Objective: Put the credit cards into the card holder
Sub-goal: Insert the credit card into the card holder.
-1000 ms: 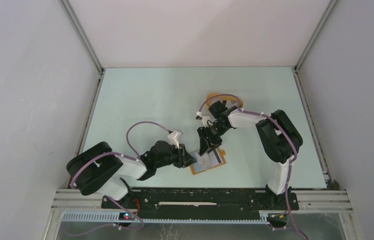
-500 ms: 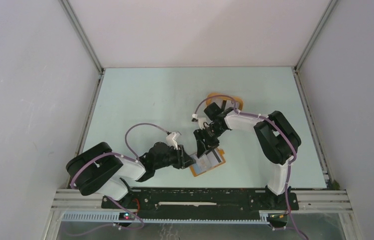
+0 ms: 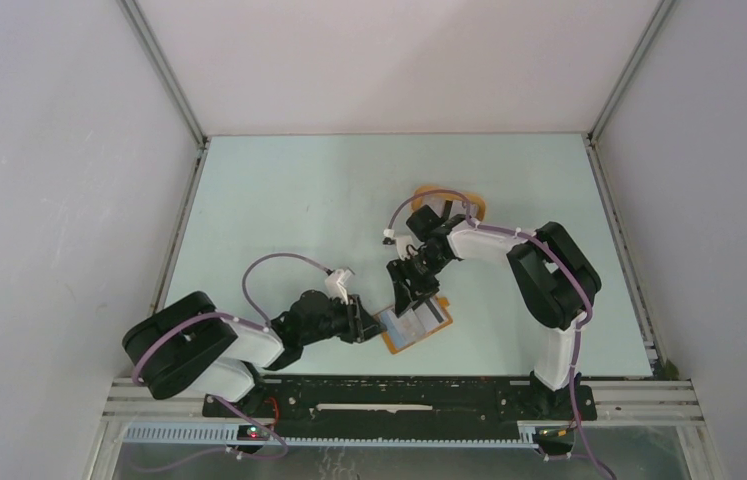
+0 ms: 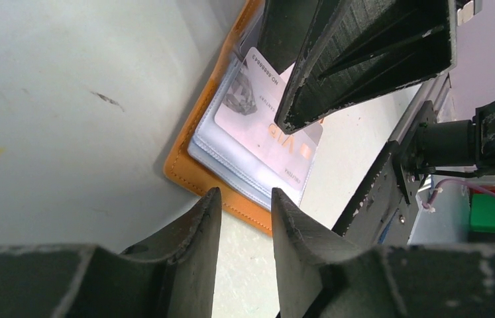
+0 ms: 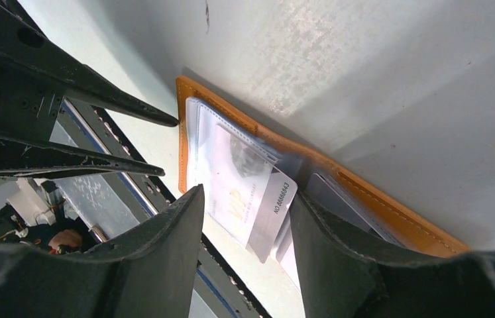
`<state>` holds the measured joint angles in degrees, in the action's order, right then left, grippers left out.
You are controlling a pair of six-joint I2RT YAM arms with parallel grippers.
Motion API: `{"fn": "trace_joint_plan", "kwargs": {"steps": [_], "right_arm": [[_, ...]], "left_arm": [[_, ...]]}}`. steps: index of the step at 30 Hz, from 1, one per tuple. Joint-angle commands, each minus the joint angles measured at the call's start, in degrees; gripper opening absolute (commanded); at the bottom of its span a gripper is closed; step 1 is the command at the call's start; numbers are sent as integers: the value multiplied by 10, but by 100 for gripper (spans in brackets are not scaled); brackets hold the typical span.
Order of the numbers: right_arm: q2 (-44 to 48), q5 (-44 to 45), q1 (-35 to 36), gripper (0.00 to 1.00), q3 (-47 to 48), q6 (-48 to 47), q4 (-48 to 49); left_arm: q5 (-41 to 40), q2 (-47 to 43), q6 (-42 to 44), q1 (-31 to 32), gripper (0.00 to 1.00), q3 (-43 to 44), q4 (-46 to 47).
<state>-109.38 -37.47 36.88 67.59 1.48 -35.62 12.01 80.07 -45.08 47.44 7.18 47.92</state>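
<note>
The card holder (image 3: 417,326) lies open on the table near the front edge, orange leather with clear sleeves (image 4: 191,179) (image 5: 364,192). A pale credit card (image 4: 264,126) (image 5: 244,192) printed VIP sits partway in a sleeve, its end sticking out. A grey card (image 5: 327,195) shows in the other half. My right gripper (image 3: 413,298) (image 5: 244,205) stands open over the holder, straddling the pale card, one fingertip (image 4: 285,122) resting on it. My left gripper (image 3: 363,322) (image 4: 246,199) is open at the holder's left edge, with the orange leather between its fingers.
An oval orange tray (image 3: 469,203) sits behind the right arm, mostly covered by it. The arms' base rail (image 3: 399,395) runs just in front of the holder. White walls close in the table on the left, right and back.
My left gripper has drawn back slightly to the left, still at the holder's edge. The right wrist shifted slightly left and stays over the card.
</note>
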Motion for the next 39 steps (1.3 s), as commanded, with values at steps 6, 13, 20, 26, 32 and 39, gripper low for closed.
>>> {"fn": "trace_joint_plan", "kwargs": {"steps": [6, 13, 20, 26, 32, 39], "right_arm": [[4, 15, 12, 59, 15, -14, -11], [-5, -12, 17, 58, 15, -14, -10], [-1, -34, 24, 56, 15, -8, -8], [0, -54, 24, 53, 15, -6, -8], [7, -68, 20, 49, 18, -10, -12], [8, -71, 13, 44, 18, -14, -14]], "left_arm": [[16, 63, -40, -3, 40, -6, 107], [17, 106, -56, -4, 40, -8, 154], [18, 150, -71, -3, 40, -8, 207], [14, 163, -78, -4, 39, -11, 229], [11, 156, -77, -4, 39, -14, 223], [7, 148, -76, -4, 39, -18, 221]]}}
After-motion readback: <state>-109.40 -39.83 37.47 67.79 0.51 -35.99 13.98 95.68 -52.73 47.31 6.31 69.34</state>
